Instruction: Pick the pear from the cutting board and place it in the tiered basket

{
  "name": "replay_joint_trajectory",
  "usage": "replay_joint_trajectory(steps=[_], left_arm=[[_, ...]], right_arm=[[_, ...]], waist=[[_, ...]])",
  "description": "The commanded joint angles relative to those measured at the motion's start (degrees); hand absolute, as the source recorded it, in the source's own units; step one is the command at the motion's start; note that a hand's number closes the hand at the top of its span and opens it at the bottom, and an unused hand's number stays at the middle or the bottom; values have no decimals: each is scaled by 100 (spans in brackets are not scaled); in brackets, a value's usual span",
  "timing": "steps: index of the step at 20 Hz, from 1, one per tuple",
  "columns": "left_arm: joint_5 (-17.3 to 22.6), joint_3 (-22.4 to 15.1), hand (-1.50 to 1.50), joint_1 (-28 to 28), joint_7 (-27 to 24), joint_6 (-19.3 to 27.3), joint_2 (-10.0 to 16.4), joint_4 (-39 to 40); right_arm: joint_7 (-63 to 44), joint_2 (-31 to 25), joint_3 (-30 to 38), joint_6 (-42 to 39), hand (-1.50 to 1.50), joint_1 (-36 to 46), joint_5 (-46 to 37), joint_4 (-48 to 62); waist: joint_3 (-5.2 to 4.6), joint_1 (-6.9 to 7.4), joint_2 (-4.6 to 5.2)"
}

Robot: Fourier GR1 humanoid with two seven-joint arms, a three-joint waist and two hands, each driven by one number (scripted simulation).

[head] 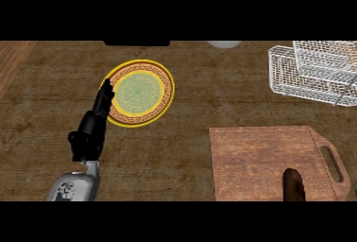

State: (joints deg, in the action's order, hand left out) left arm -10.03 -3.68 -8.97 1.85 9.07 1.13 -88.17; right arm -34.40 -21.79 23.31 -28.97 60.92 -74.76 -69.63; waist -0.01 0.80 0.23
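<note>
Left hand (89, 132), fingers straight, overlaps the plate (150, 90); cutting board (258, 151) lies below the tiered basket (314, 71).

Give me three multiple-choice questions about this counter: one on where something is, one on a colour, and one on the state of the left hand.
1. Where does the wire basket stand?
A. at the far right of the counter
B. at the near left corner
C. in the middle, at the front

2. What colour is the rim of the plate?
A. red
B. blue
C. yellow

3. How is the left hand held?
A. curled round a cup
B. open, with straight fingers, holding nothing
C. closed in a fist

Answers:
1. A, since the basket shows in the upper right of the head view.
2. C, since a yellow band rings the plate's green centre.
3. B, since the fingers point straight up beside the plate's left edge with nothing between them.
</note>
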Motion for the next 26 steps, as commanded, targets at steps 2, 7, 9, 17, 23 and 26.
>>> replay_joint_trajectory(steps=[2,7,9,17,23,26], left_arm=[[102,-34,0,73,205,-201,71,-208],[6,-4,0,-222,427,20,1,-206],[26,97,0,-246,-197,27,-20,391],[124,73,0,-3,68,-187,152,-104],[-100,-112,0,-125,228,72,-99,-53],[12,-76,0,227,-42,-97,41,-185]], right_arm=[[457,-458,-106,902,150,5,-126,1137],[804,-882,-180,1261,150,101,-216,2011],[913,-910,-166,1590,150,116,-201,2350],[1015,-1095,1159,2464,-150,217,836,3318],[1029,-1140,1619,3032,-150,561,1422,3195],[1063,-1386,1980,3443,-150,337,1695,3020]], waist=[[2,29,6],[2,13,10],[0,0,19],[9,95,41],[6,47,15],[5,11,-6]])
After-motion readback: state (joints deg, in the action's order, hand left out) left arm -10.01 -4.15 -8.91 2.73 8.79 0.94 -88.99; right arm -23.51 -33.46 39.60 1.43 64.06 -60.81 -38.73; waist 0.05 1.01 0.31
